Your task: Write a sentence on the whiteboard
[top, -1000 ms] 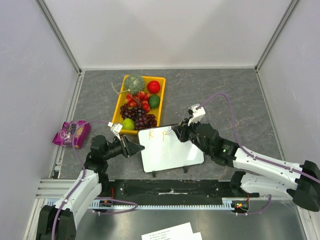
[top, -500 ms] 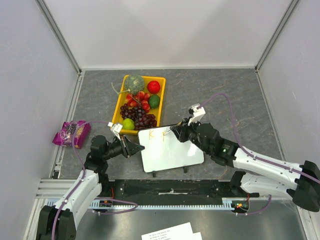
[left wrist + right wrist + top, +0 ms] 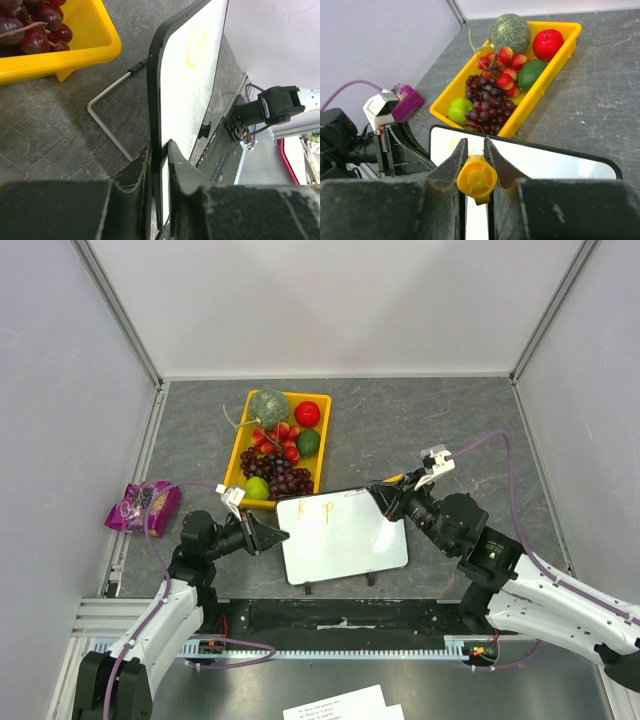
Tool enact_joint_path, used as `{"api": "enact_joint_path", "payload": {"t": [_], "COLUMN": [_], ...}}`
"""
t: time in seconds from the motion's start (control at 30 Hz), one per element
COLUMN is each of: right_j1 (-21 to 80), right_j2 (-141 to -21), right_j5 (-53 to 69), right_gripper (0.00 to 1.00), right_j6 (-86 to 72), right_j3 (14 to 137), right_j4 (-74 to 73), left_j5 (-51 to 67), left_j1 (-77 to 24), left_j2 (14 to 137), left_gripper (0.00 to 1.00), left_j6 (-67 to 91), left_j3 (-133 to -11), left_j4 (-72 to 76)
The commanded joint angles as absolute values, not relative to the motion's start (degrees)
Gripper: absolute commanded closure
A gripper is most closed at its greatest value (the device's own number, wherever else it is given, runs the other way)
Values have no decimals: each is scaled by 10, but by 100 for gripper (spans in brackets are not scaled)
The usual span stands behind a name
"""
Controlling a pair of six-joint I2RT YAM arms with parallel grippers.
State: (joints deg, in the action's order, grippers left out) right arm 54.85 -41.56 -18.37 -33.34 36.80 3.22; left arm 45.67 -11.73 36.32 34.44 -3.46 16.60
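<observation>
The whiteboard (image 3: pixel 345 540) stands tilted on its wire stand (image 3: pixel 107 127) near the table's front edge. My left gripper (image 3: pixel 272 536) is shut on its left edge, and the left wrist view shows the frame pinched between the fingers (image 3: pixel 176 160). Of the sentence (image 3: pixel 313 508), only two orange marks sit at the board's top left, also visible edge-on (image 3: pixel 197 47). My right gripper (image 3: pixel 386 494) hovers at the board's upper right corner, shut on an orange marker (image 3: pixel 476 178) whose butt end faces the camera. The marker tip is hidden.
A yellow tray (image 3: pixel 236 448) of fruit, with grapes, a melon, a tomato and limes, stands just behind the board. A purple snack packet (image 3: pixel 143 505) lies at the left wall. Printed paper sheets (image 3: pixel 340 705) lie below the arm bases. Grey walls enclose the table.
My right arm has drawn back to the right, from over the board's top middle to its upper right corner. The second orange mark now shows uncovered. The left gripper has not moved.
</observation>
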Motion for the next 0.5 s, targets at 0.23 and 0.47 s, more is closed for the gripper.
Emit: {"api": "enact_joint_path", "payload": {"t": [0.23, 0.47], "right_j1": [543, 541], "right_j2": [-409, -394], "right_j5": [-197, -201], "right_gripper": [100, 100], "right_j6": [-322, -326], "right_j3": [371, 363], "right_j4": [-14, -28], "left_j5": [451, 451], "left_j1": [-117, -118], "left_j2": [354, 357], "left_gripper": [98, 98], "left_j6": [323, 323], "left_j3": [-35, -35], "left_j4": [178, 178]}}
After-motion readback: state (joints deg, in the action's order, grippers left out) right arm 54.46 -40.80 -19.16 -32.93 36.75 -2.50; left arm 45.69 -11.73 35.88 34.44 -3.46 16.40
